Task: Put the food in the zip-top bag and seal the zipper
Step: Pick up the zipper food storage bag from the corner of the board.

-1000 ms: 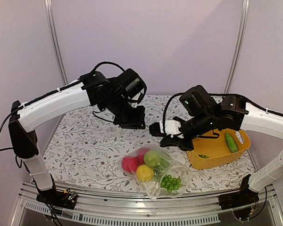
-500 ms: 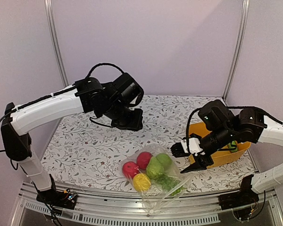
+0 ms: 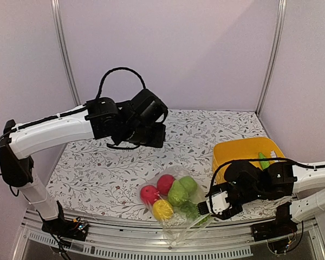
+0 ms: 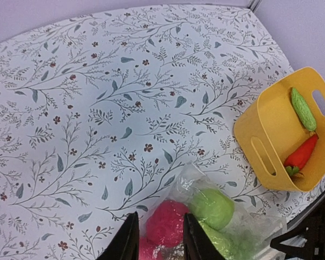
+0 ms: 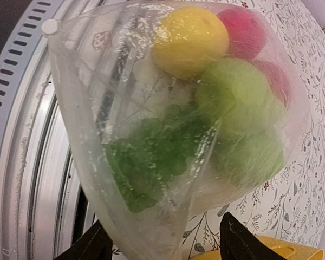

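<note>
The clear zip-top bag (image 3: 176,208) lies near the table's front edge, holding red, yellow and green balls and green grapes. In the right wrist view the bag (image 5: 124,108) fills the frame, with a yellow ball (image 5: 189,40), a green ball (image 5: 238,92) and green grapes inside. Its zipper (image 5: 70,108) runs down the left side. My right gripper (image 3: 206,206) (image 5: 165,246) is open at the bag's right side, a finger on either side of the bag's edge. My left gripper (image 3: 151,124) (image 4: 160,241) hangs open high above the bag (image 4: 206,208). A cucumber (image 4: 303,108) and red pepper lie in the yellow tub.
The yellow tub (image 3: 233,151) (image 4: 260,130) stands at the right, just behind my right arm. The bag's mouth end (image 3: 173,238) overhangs the metal rail at the table's front edge. Pale lavender walls stand close behind and to the right.
My right arm swung from behind the bag down to its near right side and its jaws opened. The bag's contents shifted. The left arm turned slightly and stayed raised.
</note>
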Robot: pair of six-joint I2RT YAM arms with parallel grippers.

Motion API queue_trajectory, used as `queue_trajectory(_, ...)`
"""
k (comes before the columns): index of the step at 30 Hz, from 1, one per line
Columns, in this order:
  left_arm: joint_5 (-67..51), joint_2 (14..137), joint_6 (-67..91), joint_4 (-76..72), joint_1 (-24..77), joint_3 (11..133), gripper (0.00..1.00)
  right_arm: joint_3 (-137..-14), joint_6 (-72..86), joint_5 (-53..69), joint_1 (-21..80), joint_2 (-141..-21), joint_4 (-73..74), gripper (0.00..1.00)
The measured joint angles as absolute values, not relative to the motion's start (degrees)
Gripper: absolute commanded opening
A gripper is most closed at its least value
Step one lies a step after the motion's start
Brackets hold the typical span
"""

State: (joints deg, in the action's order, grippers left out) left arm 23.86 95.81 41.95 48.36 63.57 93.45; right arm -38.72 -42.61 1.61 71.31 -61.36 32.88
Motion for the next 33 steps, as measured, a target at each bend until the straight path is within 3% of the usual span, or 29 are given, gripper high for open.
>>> queue_trajectory(3, 30.4, 95.8, 38.9, 45.1, 65.9, 93.0, 0.29, -37.4, -41.5, -4.6, 71.5, -61.8, 26.6, 0.44)
queue_trajectory(6, 36.2, 95.7, 34.8, 41.6, 68.8, 92.7, 0.2, -37.9, -39.5, -7.9, 71.6, -62.6, 22.1, 0.14)
queue_trajectory(9, 40.8, 95.2, 31.8, 38.7, 70.9, 92.2, 0.13, -40.7, -38.3, -8.1, 71.6, -63.4, 21.3, 0.02)
queue_trajectory(13, 45.4, 93.5, 32.7, 38.1, 72.0, 90.8, 0.0, -48.5, -37.2, -6.7, 71.6, -65.5, 22.7, 0.0)
queue_trajectory(16, 47.8, 90.3, 35.9, 38.4, 72.2, 87.8, 0.0, -55.5, -36.0, -5.5, 71.6, -67.9, 24.0, 0.0)
queue_trajectory(19, 48.8, 84.1, 39.9, 38.5, 72.6, 81.9, 0.45, -61.7, -34.5, -4.1, 71.4, -70.9, 26.2, 0.0)
queue_trajectory(22, 48.0, 73.9, 42.7, 35.0, 73.1, 71.7, 0.66, -67.4, -33.0, -2.6, 70.4, -74.2, 28.3, 0.0)
queue_trajectory(25, 46.6, 63.3, 43.7, 29.1, 73.2, 61.6, 0.71, -72.6, -31.6, -0.9, 68.9, -78.1, 30.5, 0.0)
queue_trajectory(28, 44.7, 58.5, 43.4, 26.5, 73.2, 58.9, 0.71, -77.5, -29.9, 0.7, 66.7, -82.6, 32.3, 0.0)
queue_trajectory(33, 40.9, 64.6, 43.2, 26.5, 74.6, 66.4, 0.71, -85.7, -25.8, 3.5, 62.5, -90.2, 36.0, 0.0)
